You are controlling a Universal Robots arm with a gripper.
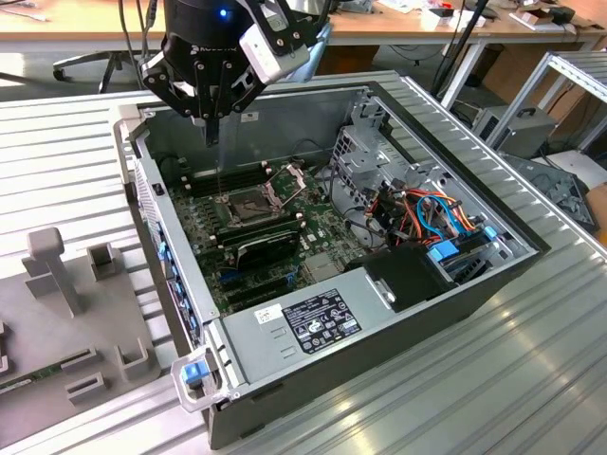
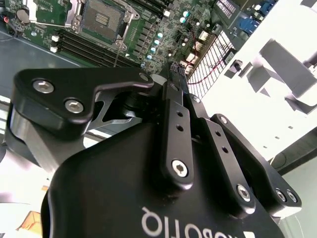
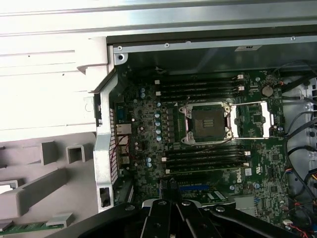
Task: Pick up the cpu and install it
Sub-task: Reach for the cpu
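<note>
The cpu is out of view. My gripper (image 1: 212, 133) hangs above the far end of the open computer case (image 1: 446, 318), fingers drawn together to a point, and I see nothing between them. It is higher than the motherboard and a little toward the exterior view's left of the socket (image 1: 248, 201). The socket (image 3: 207, 122) lies open with a dark bare bed, and its metal frame (image 3: 253, 119) is swung aside. In the first wrist view the gripper (image 3: 172, 188) shows at the edge, over the board. The second wrist view looks past the gripper (image 2: 174, 74) to the socket (image 2: 101, 19).
Black memory slots (image 3: 198, 84) flank the socket on both sides. A drive cage (image 1: 365, 152) and coloured cables (image 1: 432, 213) fill the case's other half. A grey fixture block (image 1: 66, 275) with a green memory stick (image 1: 28, 379) sits at the exterior view's left on the ribbed table (image 1: 455, 398).
</note>
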